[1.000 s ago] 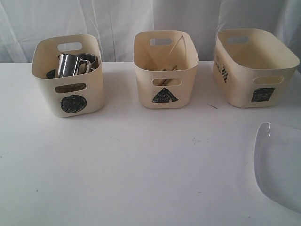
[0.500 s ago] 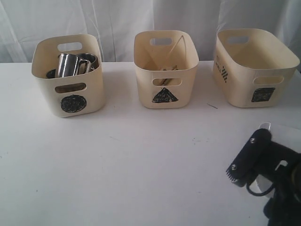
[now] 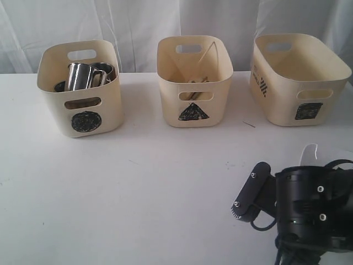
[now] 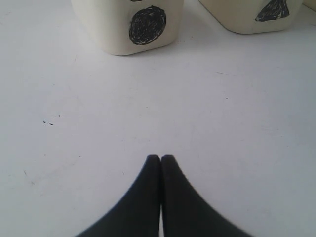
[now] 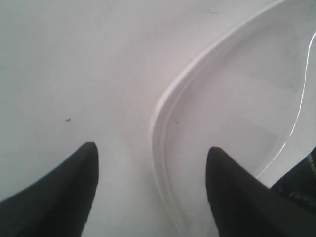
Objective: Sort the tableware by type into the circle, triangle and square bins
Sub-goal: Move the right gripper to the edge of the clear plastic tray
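The circle bin [image 3: 55, 94] stands at the back left and holds steel mugs [image 3: 81, 75]. In the middle, the triangle bin [image 3: 171, 91] shows wooden chopsticks [image 3: 197, 80] through its cutout. The wider square bin [image 3: 281, 105] is at the back right. The clear plate [image 5: 237, 113] lies at the front right, mostly covered by my right arm [image 3: 306, 212] in the exterior view. My right gripper [image 5: 151, 148] is open just above the table, with the plate's rim running between its jaws. My left gripper [image 4: 160, 158] is shut and empty, low over bare table facing the circle bin [image 4: 108, 24].
A white curtain hangs behind the bins. The white table [image 3: 138, 193] runs wide in front of the bins. A corner of the triangle bin [image 4: 237, 15] shows in the left wrist view.
My right arm has come in from the lower right and moved left over the clear plate, now hiding most of it. The bins and their contents have not moved.
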Robot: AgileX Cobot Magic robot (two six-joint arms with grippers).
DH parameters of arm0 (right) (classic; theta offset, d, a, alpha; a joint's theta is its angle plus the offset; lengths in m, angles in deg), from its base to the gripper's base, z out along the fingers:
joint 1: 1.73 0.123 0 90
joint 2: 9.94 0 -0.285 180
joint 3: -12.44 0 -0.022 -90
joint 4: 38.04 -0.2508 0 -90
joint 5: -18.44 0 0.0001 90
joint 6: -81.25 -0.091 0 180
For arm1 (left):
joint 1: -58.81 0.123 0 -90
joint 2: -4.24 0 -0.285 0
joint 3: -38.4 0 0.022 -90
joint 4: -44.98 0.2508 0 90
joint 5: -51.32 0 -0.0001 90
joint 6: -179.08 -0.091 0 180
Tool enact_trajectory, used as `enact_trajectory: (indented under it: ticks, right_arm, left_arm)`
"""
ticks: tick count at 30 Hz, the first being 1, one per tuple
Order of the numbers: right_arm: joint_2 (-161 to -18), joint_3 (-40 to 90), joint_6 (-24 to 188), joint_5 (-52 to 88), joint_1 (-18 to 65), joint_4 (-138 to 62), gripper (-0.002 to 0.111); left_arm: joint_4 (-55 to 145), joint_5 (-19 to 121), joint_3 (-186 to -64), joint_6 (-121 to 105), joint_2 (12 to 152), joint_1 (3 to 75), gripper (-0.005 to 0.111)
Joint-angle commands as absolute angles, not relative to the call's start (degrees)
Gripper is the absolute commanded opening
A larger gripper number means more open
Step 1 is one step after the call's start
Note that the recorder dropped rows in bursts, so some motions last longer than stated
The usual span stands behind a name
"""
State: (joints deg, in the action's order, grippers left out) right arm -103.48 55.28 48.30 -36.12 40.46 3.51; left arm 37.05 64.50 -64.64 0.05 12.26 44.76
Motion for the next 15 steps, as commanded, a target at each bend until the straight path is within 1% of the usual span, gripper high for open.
enact_trajectory:
  ticks: [1, 8, 15]
  right_arm:
    - [-106.48, 55.08, 42.61, -35.2, 40.58, 8.06, 0.06]
    - [-111.61, 55.08, 36.75, -35.2, 40.46, 11.3, 0.057]
    - [-115.17, 56.08, 33.4, -34.11, 40.46, 14.35, 0.056]
  left_arm:
    - [36.89, 64.66, -64.38, 0.33, 12.02, 44.92, 0.0]
    - [36.89, 64.66, -64.38, 0.33, 12.02, 44.92, 0.0]
    - [36.89, 64.66, -64.38, 0.33, 12.02, 44.92, 0.0]
